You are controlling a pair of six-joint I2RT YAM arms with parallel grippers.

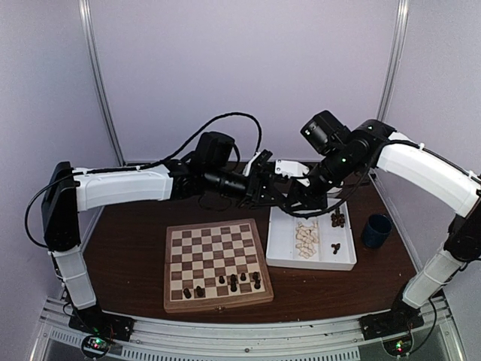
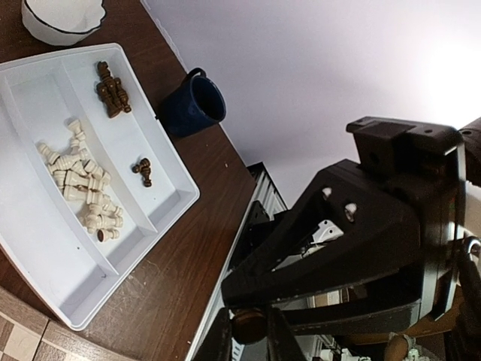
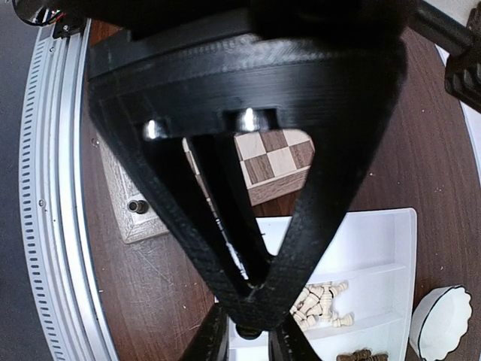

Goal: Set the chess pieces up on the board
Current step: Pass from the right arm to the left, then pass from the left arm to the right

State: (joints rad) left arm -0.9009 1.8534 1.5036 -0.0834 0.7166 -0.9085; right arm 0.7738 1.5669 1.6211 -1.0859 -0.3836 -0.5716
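Observation:
Both arms meet in the air over the far left corner of the white tray [image 1: 279, 259]. My left gripper [image 2: 249, 338] is shut on the round base of a dark brown chess piece [image 2: 249, 325]. My right gripper [image 3: 249, 342] comes from the opposite side and its fingers open to let go of the same piece [image 3: 248, 331]. From above, the left gripper [image 1: 269, 191] and right gripper [image 1: 291, 198] are tip to tip. The board [image 1: 218, 252] lies at front centre with several dark pieces [image 1: 234, 283] on its near rows. Cream pieces [image 1: 306, 239] and dark pieces [image 1: 338, 218] lie in the tray.
A dark blue cup [image 1: 376, 229] stands right of the tray. A white bowl [image 2: 60, 19] sits behind the tray and also shows in the right wrist view [image 3: 443, 323]. The board's corner [image 3: 274, 158] shows below the grippers. A metal rail runs along the table's near edge.

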